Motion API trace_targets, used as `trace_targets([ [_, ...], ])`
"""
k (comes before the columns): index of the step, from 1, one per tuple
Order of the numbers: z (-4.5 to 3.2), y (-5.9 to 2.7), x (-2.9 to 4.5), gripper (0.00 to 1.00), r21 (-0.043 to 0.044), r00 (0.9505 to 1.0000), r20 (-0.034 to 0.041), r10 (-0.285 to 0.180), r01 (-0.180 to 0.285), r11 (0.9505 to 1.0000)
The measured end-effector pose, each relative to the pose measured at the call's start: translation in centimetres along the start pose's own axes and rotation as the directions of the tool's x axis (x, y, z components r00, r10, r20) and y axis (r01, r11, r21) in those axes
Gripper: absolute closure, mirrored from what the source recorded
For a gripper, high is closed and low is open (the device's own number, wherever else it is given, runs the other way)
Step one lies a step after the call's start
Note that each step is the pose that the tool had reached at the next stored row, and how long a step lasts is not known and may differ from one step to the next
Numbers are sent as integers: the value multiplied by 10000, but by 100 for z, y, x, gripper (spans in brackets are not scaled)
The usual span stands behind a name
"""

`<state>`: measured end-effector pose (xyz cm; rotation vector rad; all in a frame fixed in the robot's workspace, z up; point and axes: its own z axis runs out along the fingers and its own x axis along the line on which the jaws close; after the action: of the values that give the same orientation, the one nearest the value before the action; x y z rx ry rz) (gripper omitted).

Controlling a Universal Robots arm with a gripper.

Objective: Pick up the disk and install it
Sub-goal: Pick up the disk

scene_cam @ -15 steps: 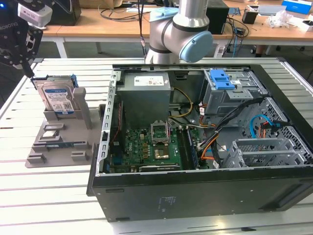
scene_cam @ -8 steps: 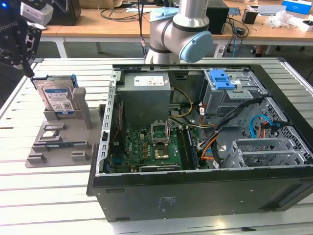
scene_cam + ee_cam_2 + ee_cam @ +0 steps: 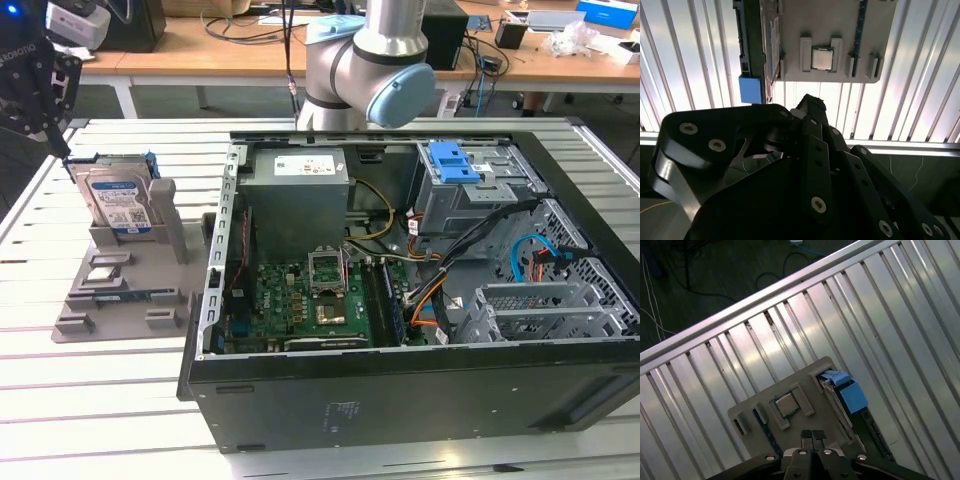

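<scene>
Hovering empty at eleven o'clock of the disk, the gripper has fingertips pressed together; the disk stands upright in its grey fixture, nine o'clock of the computer case; likely the approach: grasping needs them parted

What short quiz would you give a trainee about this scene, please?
1. True or false: the disk already sits inside the computer case.
2. Multiple choice: how does the disk rest in the grey holder? A) lying flat, B) standing upright, C) hanging from a cable.
3. Fill in: in the exterior view, the grey holder lies on the table to the view's ____ of the computer case.

Key: 1 false; 2 B; 3 left.
</scene>
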<state>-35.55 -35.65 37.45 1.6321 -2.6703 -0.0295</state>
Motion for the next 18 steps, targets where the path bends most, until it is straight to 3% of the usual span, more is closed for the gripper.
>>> trace_targets([
  [7,0,0,0,89,0,9984,-13,-560,560,9984],
  [18,0,0,0,89,-2,9880,-35,-1545,1545,9880],
])
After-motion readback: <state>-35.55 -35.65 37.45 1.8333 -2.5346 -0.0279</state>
